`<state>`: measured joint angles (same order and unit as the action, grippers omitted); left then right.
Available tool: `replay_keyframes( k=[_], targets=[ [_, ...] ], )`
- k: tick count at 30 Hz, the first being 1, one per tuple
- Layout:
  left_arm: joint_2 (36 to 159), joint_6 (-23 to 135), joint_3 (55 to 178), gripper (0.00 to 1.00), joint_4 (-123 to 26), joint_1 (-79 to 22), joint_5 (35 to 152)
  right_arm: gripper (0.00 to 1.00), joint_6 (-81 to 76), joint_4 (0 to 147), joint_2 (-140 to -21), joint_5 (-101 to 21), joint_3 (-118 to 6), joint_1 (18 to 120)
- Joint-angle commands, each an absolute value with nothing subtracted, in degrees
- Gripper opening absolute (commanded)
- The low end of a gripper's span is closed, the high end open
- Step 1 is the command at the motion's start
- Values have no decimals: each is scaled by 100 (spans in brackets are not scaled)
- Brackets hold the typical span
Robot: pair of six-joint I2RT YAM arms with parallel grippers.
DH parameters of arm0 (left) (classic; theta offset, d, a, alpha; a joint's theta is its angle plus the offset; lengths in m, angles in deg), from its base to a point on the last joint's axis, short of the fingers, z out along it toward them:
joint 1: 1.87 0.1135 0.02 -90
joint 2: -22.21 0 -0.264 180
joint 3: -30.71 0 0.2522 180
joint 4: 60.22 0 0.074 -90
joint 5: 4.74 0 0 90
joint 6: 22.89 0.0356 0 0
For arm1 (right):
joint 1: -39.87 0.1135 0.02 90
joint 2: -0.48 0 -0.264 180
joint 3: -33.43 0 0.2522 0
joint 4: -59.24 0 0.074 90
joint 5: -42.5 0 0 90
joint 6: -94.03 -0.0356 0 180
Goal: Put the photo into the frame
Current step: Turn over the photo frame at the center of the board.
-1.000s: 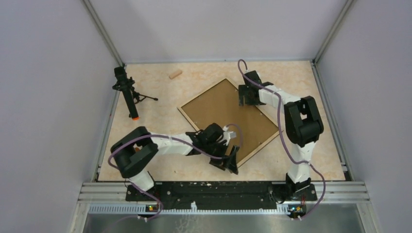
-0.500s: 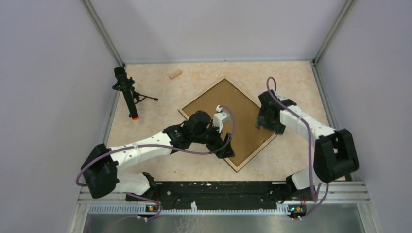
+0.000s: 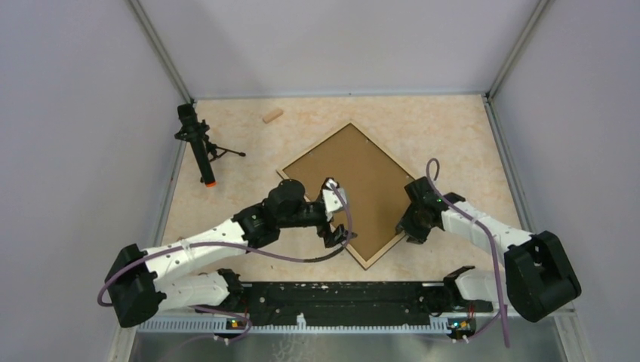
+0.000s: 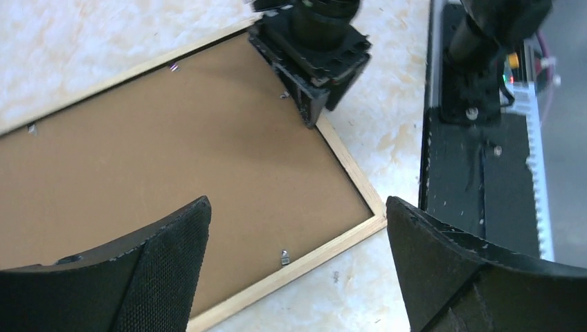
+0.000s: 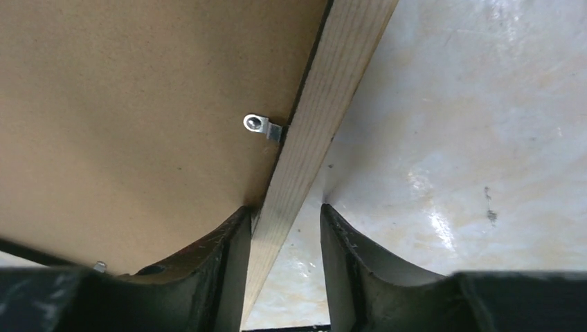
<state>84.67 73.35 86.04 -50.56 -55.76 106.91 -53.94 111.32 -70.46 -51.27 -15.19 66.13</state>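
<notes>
Far left, the black tripod (image 3: 198, 143) and the little wooden block (image 3: 272, 115) sit exactly where they were a second ago. Now the left arm: it was stretched out across the bench (image 3: 453, 128), and it still is. The left end effector (image 3: 338, 235) has come off the near corner and hangs over the near-left part of the brown backing board (image 3: 355, 181), jaws as wide as they go, holding nothing.

Centre stage, the frame (image 4: 351, 169) lies flat, backing side up, pale wood showing. It hasn't been turned since the earlier view: it lay as a diamond, and it still lies on the bench as a diamond.

Over on the right, big move. The right end effector (image 3: 413, 225) has swung from the far side down to the near-right rail, just along from a small metal clip (image 5: 262, 126). Its jaws have narrowed and sit about half closed astride the rail, one finger (image 5: 228, 242) over the backing, the other over the bench. Whether they're pinching yet, I can't tell.
</notes>
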Motion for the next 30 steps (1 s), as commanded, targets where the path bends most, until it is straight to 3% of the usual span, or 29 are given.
replay_keyframes(
  k=[1,4,6,7,11,19,25,28,30],
  targets=[
    [8633,9183,8518,99,-5184,-5795,11662,36,-6081,10724,-6927,-4934,-1150,6668],
    [8705,10030,8259,98,-5034,-6096,11978,26,-6325,10583,-6968,-4995,-992,6666],
    [8780,10627,8076,98,-4954,-6375,11779,3,-6367,10712,-6994,-5024,-1051,6665],
    [8851,10862,8025,97,-4907,-6553,11537,0,-6324,10829,-6998,-4996,-1137,6667],
    [9232,11232,7730,90,-5216,-6934,11191,0,-6149,11594,-6918,-4905,-1704,6662],
    [9830,11687,7079,98,-6685,-7799,9550,0,-6295,12192,-6525,-4120,-2371,6640],
    [10934,12398,6808,97,-9201,-8301,6805,0,-6728,12378,-5891,-4053,-2414,6532],
    [11779,12943,6955,85,-10353,-8445,5775,0,-6922,12452,-5591,-4076,-2462,6471],
    [12408,13547,6941,75,-11868,-8562,5036,0,-7014,12563,-5436,-4187,-2595,6457]
  ],
)
